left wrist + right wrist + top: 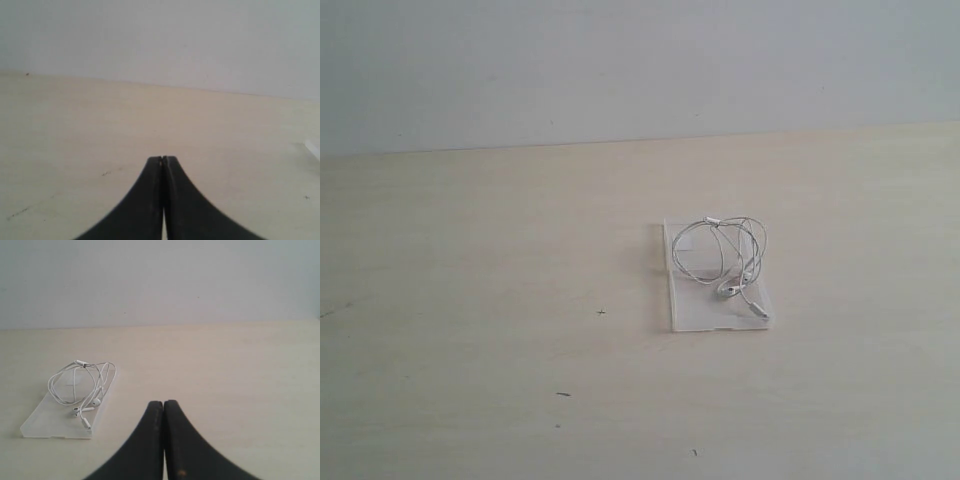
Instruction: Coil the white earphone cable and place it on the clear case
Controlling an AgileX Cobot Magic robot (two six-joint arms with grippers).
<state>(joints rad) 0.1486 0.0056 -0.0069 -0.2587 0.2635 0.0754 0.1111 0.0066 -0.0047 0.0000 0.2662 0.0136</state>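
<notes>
Exterior view: cable [725, 288] coiled on case [695, 312]; its loose loops could spring off. Clenched empty: left tool [163, 159], right tool [163, 402].

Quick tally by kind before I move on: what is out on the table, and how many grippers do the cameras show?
white earphone cable: 1, coiled on the case
clear case: 1
grippers: 2, left gripper and right gripper, both shut, holding nothing
Total: 4
</notes>
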